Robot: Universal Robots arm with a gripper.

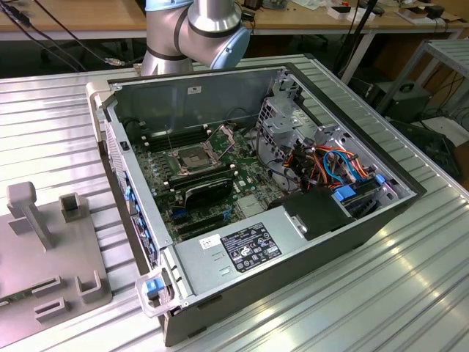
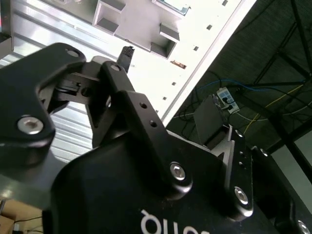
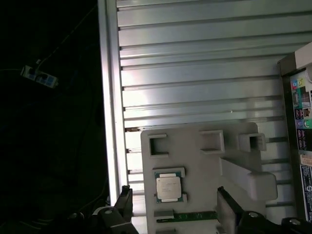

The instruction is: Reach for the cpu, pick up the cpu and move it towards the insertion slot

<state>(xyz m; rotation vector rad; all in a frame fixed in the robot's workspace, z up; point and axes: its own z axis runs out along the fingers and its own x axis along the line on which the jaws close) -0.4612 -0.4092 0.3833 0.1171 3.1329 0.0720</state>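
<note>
One cpu (image 3: 168, 187), one insertion slot (image 1: 192, 159), one computer case (image 1: 183, 92).

Even overhead light fills the open computer case (image 1: 190, 95) in the exterior view, its floor in soft shadow. In the first wrist view, glare streaks the ribbed table (image 3: 195, 73), the cpu (image 3: 168, 188) gleams pale, and all is dark beyond the table's edge.

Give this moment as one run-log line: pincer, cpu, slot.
phase: reach | cpu: flat in grey holder | pincer: open, over cpu, not touching | insertion slot: in open computer case
</note>
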